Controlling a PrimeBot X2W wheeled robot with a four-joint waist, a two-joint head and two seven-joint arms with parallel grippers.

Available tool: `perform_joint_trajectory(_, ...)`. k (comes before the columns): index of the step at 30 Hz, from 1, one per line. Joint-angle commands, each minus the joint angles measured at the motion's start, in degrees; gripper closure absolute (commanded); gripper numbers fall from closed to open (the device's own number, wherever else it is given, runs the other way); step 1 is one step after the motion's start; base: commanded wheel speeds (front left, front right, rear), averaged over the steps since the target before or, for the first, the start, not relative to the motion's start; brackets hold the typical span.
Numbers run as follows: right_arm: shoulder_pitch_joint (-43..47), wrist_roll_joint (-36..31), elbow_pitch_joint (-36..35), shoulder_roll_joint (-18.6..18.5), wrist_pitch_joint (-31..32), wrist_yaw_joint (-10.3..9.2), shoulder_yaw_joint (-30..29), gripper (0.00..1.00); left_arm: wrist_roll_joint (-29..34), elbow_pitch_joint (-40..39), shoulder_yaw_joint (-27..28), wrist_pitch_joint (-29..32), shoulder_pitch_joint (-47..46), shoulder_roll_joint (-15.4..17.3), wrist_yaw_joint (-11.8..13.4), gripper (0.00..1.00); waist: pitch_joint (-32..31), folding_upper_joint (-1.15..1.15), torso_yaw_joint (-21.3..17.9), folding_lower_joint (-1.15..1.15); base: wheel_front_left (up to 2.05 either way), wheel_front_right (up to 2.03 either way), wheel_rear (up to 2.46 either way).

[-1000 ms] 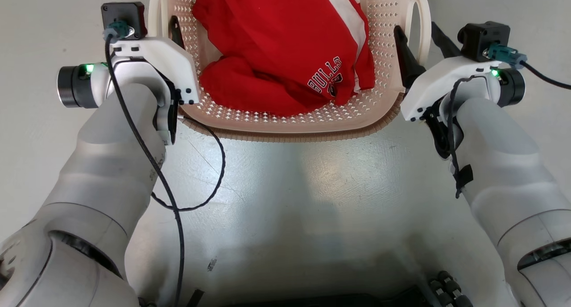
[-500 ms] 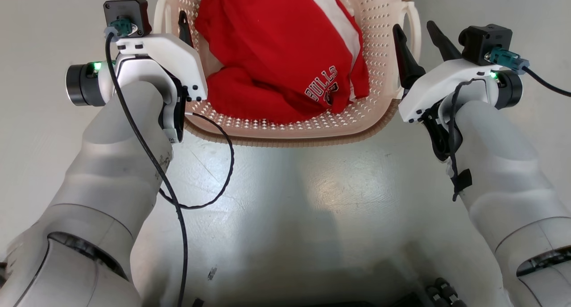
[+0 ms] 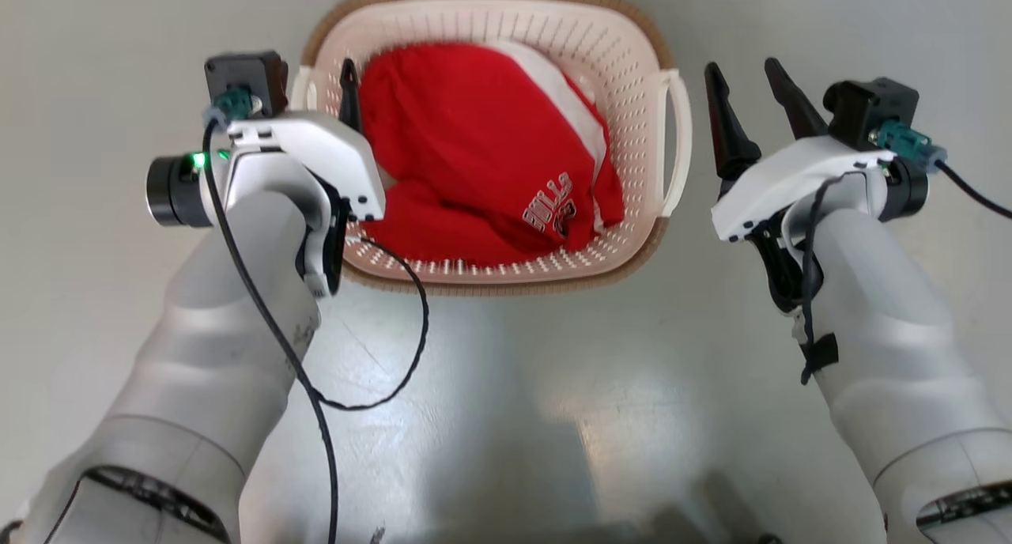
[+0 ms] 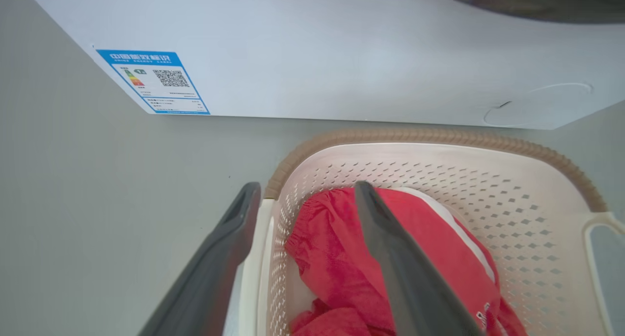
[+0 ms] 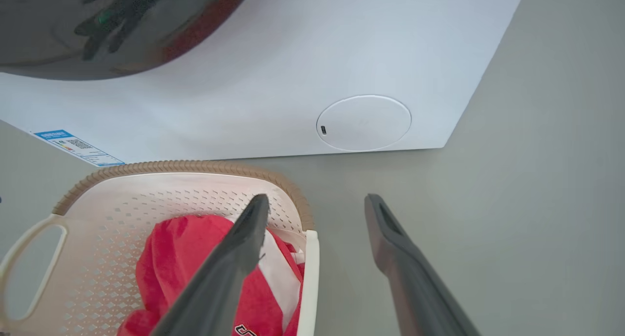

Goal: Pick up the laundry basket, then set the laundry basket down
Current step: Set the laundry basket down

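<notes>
In the head view, the left arm rises from the lower left, and one dark finger (image 3: pixel 349 93) of its gripper stands inside the basket's (image 3: pixel 506 14) left wall, by the left handle (image 3: pixel 300 93). The wrist hides the other finger there. In the left wrist view, the left gripper (image 4: pixel 307 188) is spread wide and straddles that wall. One finger lies outside beside the handle and the other lies over the red shirt (image 4: pixel 342 258) inside. The jaws do not pinch the wall; whether either finger touches it I cannot tell.

The basket sits on the grey floor (image 3: pixel 553 386) in the upper middle of the head view, upright, with the shirt heaped in it. Beyond it, at the top of the left wrist view, stands a white washer (image 4: pixel 342 57) with a blue label (image 4: pixel 152 82).

On the right of the head view, the right gripper (image 3: pixel 740 66) is also spread wide and holds nothing. Both fingers point up the frame just outside the right handle (image 3: pixel 680 141), near it but apart. In the right wrist view, its left finger crosses the basket's edge in the picture and its right finger lies over bare floor.
</notes>
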Motion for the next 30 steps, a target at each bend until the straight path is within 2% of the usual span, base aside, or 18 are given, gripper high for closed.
perform_joint_trajectory(1, 3.1, -1.2, -1.8, 1.0, -0.2, 0.1, -0.2, 0.0, 1.1, -1.6, 1.9, -0.4, 1.9, 1.6, 0.0, 0.0, -3.2, 0.0, 0.0, 0.0, 0.0, 0.0, 0.0)
perform_joint_trajectory(8, 10.0, -7.6, -8.2, 0.7, -0.2, 0.1, -6.3, 0.0, 7.2, -8.5, 9.5, -0.4, 10.7, 1.2, -1.1, 0.0, -12.8, 0.0, 0.8, 0.0, 0.0, 0.0, 0.0)
perform_joint_trajectory(15, 17.6, -11.7, -14.2, 0.7, -0.2, 0.1, -10.2, 0.0, 13.0, -13.9, 16.9, -0.4, 21.4, 0.3, -3.5, 0.0, -23.1, 0.0, 1.4, 0.0, 0.0, 0.0, 0.0)
perform_joint_trajectory(22, 24.7, -13.0, -17.4, 0.2, -0.2, 0.1, -11.2, 0.0, 17.9, -19.8, 24.5, -0.4, 31.5, -0.9, -6.0, 0.0, -31.6, 0.0, 2.2, 0.0, 0.0, 0.0, 0.0)
perform_joint_trajectory(30, 31.7, -13.3, -20.0, -0.2, -0.2, 0.1, -10.9, 0.0, 21.9, -25.3, 31.0, -0.4, 39.9, -2.3, -8.4, 0.0, -38.0, 0.0, 3.0, 0.0, 0.0, 0.0, 0.0)
